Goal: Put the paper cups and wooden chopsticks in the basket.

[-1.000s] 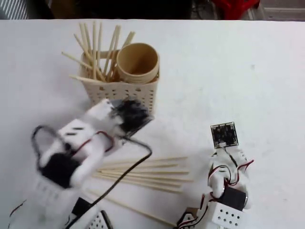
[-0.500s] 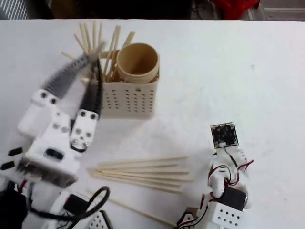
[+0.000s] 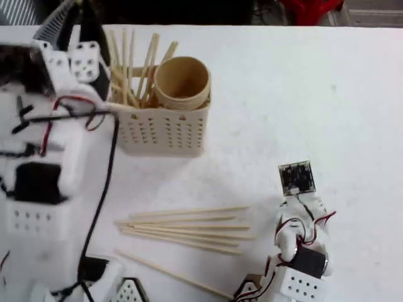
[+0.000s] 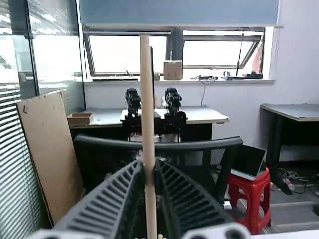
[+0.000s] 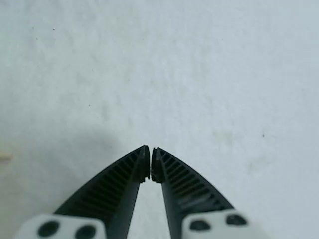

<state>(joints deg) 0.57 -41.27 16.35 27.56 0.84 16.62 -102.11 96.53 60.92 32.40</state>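
A perforated cream basket (image 3: 165, 129) stands at the back left of the table, holding a paper cup (image 3: 182, 82) and several wooden chopsticks (image 3: 129, 66). Several more loose chopsticks (image 3: 189, 225) lie fanned on the table in front of it, and one (image 3: 170, 274) lies nearer the front edge. My left gripper (image 3: 77, 22) (image 4: 148, 162) is raised high to the left of the basket, shut on a single chopstick (image 4: 146, 99) that sticks out past its fingertips. My right gripper (image 5: 150, 149) is shut and empty over bare table; its arm (image 3: 301, 242) rests at the front right.
The white table (image 3: 302, 94) is bare to the right of the basket. The left arm's body and cables (image 3: 38, 182) cover the left side of the table. A red stool (image 4: 247, 199) and desks stand in the room behind.
The left arm swung up from the table near the loose chopsticks to beside the basket's left, then higher toward the back. The right arm stayed still.
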